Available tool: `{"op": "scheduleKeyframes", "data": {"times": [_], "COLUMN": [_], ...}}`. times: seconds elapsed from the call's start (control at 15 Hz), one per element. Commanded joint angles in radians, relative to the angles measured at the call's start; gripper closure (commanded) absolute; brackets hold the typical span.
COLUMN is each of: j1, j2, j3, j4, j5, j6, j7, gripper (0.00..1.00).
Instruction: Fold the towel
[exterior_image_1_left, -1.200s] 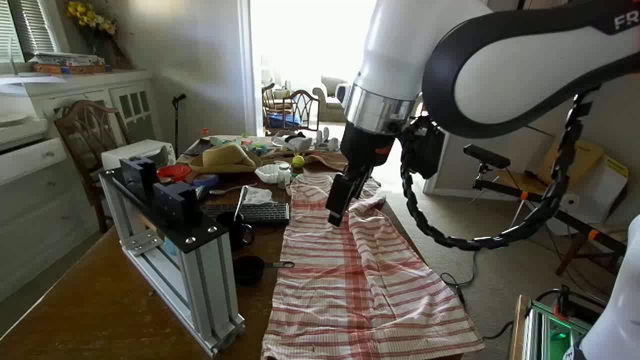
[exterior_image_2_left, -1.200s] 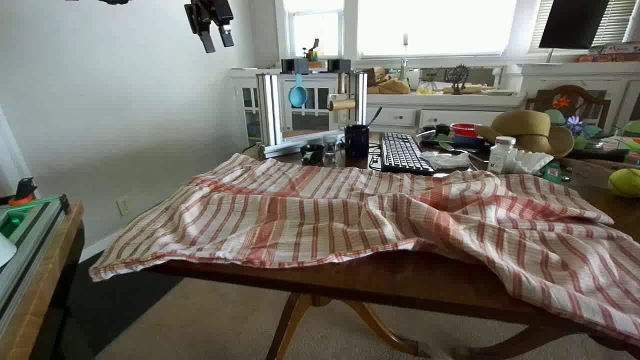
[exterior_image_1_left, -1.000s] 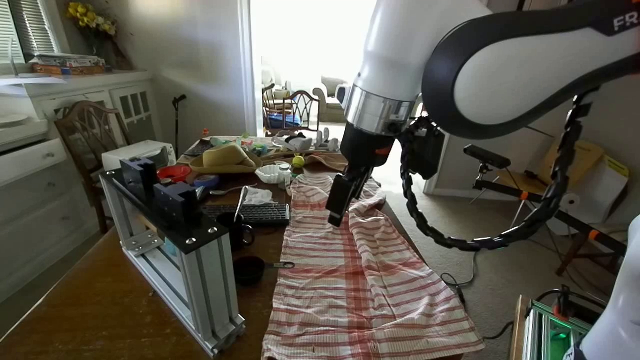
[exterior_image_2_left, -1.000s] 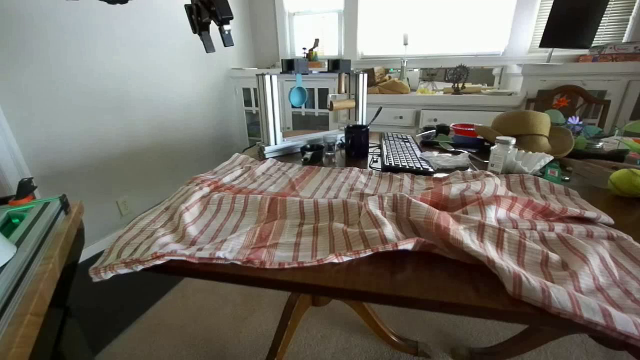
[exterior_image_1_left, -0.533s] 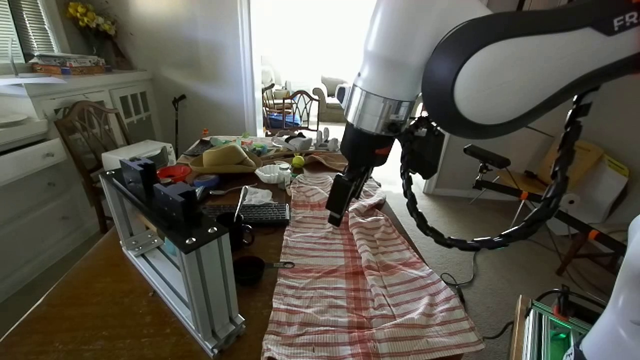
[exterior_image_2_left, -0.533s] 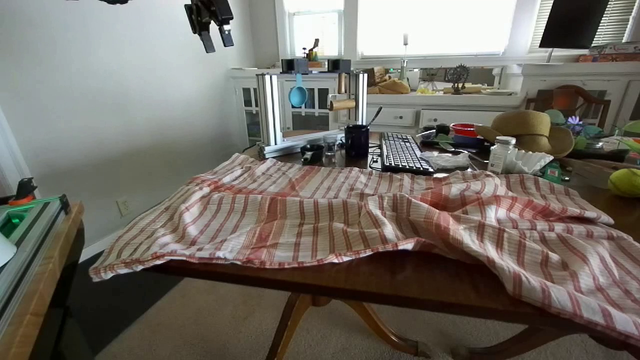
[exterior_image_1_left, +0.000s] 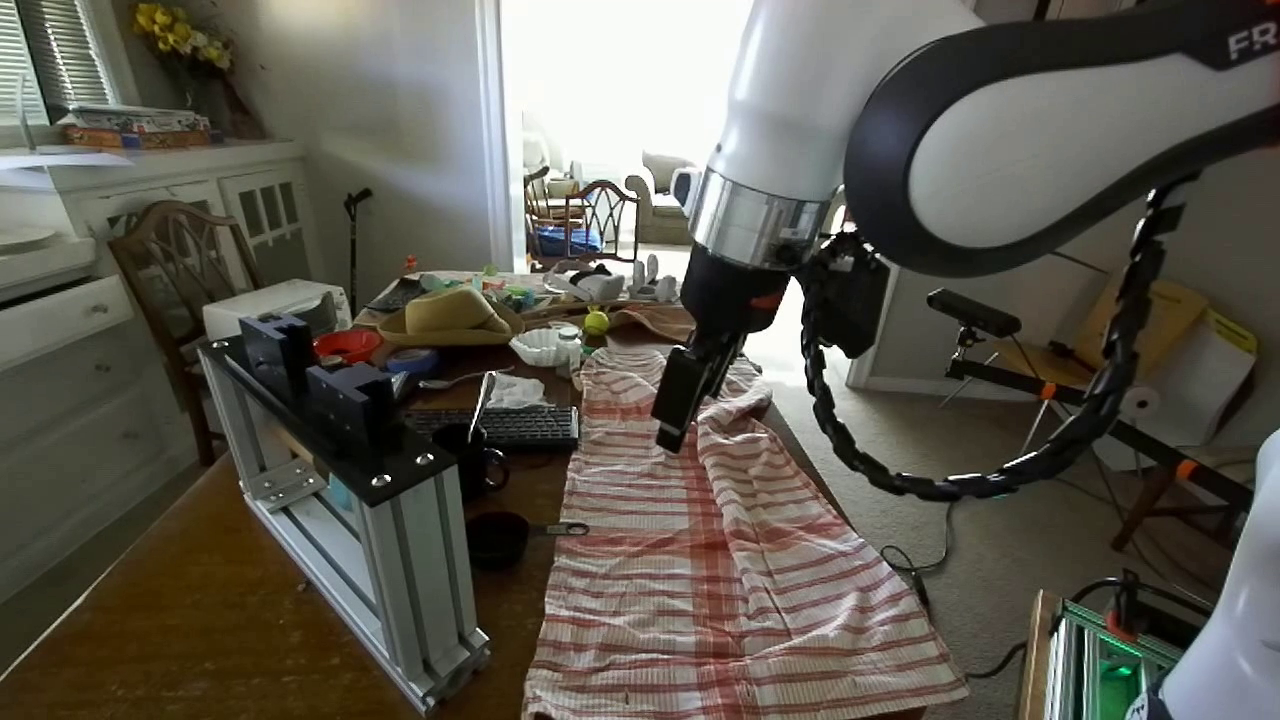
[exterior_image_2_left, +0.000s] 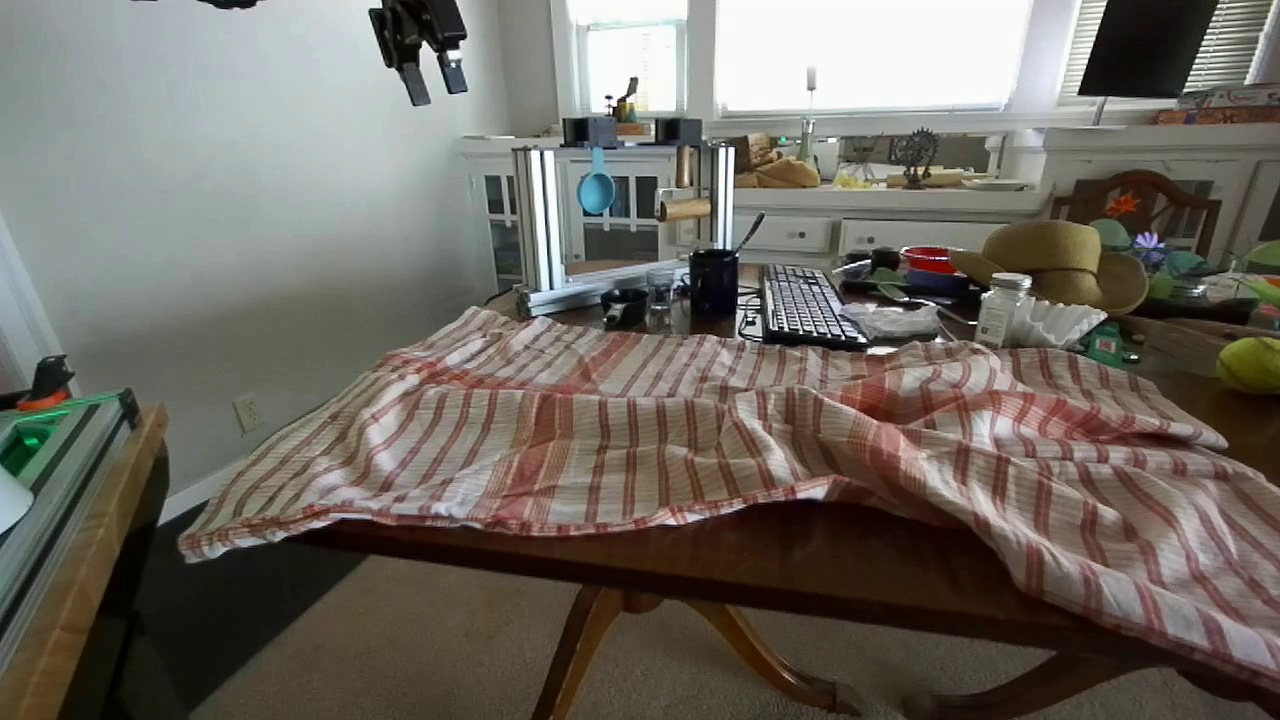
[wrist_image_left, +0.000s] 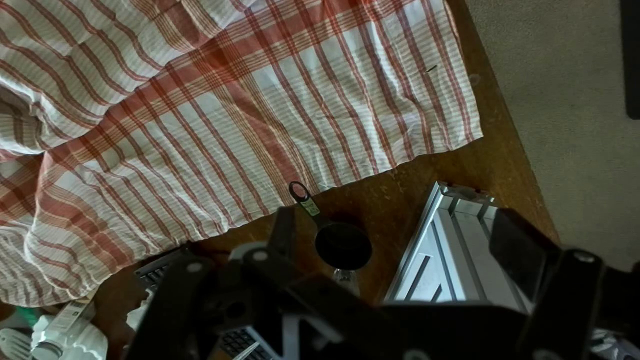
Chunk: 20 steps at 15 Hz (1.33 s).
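Observation:
The towel (exterior_image_1_left: 650, 590) is white with red-pink stripes and lies wrinkled lengthwise along the table. In an exterior view (exterior_image_2_left: 640, 440) its near edge runs by the table edge, and its right part hangs over. A raised fold (exterior_image_2_left: 880, 440) crosses it. In the wrist view the towel (wrist_image_left: 300, 110) fills the upper left, with part lying doubled over itself. My gripper (exterior_image_2_left: 436, 92) hangs well above the table, open and empty, apart from the towel. Its two fingers also show wide apart in the wrist view (wrist_image_left: 400, 232). In an exterior view the gripper (exterior_image_1_left: 675, 435) is seen side-on.
An aluminium frame (exterior_image_1_left: 400, 570) stands beside the towel. A black measuring cup (exterior_image_1_left: 498, 540), a dark mug (exterior_image_2_left: 714, 282), a keyboard (exterior_image_2_left: 808, 305), a white-labelled jar (exterior_image_2_left: 1003, 310) and a straw hat (exterior_image_2_left: 1050, 262) line the towel's side. A tennis ball (exterior_image_2_left: 1250, 366) lies at the far end.

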Motion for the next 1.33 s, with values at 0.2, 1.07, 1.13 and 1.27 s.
{"op": "scheduleKeyframes", "data": {"times": [0.2,1.07,1.13,1.27], "j1": [0.014,0.006,0.006,0.008], "j2": [0.001,0.373,0.4,0.45], "j3": [-0.013,-0.108,-0.105,-0.101], "j4": [0.002,0.047,0.047,0.05], "j5": [-0.007,-0.076,-0.096,-0.132], "j6": [-0.003,0.005,0.004,0.012], "j7": [0.006,-0.405,-0.419,-0.445], "gripper": [0.0,0.0,0.0,0.0]}}
